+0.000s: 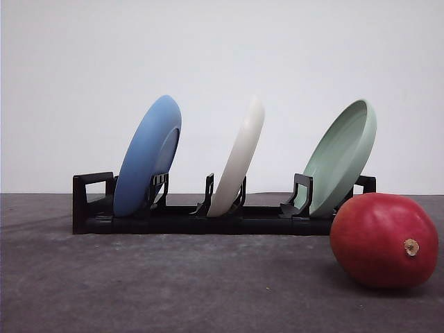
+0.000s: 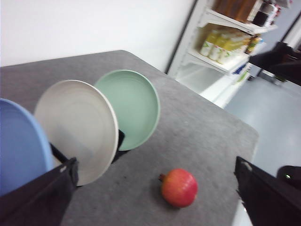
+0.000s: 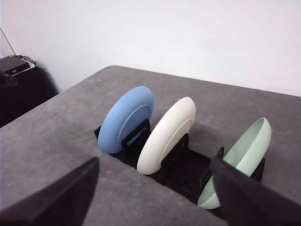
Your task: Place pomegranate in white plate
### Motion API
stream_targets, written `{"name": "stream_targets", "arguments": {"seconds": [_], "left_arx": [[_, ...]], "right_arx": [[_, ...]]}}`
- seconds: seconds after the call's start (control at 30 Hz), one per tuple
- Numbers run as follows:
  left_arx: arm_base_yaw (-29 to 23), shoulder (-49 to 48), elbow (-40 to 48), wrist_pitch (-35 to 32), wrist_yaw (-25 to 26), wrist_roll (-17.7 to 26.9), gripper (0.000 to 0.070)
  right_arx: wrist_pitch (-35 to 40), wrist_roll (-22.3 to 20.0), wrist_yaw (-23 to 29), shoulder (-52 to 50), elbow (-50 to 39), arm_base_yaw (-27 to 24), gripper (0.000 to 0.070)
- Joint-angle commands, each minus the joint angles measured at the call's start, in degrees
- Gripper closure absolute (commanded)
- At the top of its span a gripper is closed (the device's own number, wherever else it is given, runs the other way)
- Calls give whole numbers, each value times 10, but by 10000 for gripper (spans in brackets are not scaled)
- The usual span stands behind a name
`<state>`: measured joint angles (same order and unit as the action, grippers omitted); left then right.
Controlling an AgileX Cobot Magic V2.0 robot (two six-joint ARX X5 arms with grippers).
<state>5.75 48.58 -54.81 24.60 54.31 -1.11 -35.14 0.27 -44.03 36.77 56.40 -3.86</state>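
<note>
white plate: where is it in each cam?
Front view: white plate stands on edge in the middle slot of the black rack.
Left wrist view: white plate between the blue plate and green plate, face showing.
Right wrist view: white plate, middle slot again.
Shared landmark: the black rack.

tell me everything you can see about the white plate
The white plate is round, shallow, matte cream with a raised rim. It stands on edge, leaning, in the middle slot of a black rack, between the blue plate and the pale green plate. Nothing lies on it; just the rack touches it.
</note>
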Motion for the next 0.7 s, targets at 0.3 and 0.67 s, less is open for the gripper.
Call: {"name": "stream_targets", "arguments": {"seconds": [0.3, 0.67], "left_arx": [[160, 89, -39, -7, -136, -34, 73], [296, 379, -292, 104, -306, -16, 73]], "right_arx": [[6, 25, -3, 2, 9, 0, 184], [5, 38, -3, 2, 9, 0, 184]]}}
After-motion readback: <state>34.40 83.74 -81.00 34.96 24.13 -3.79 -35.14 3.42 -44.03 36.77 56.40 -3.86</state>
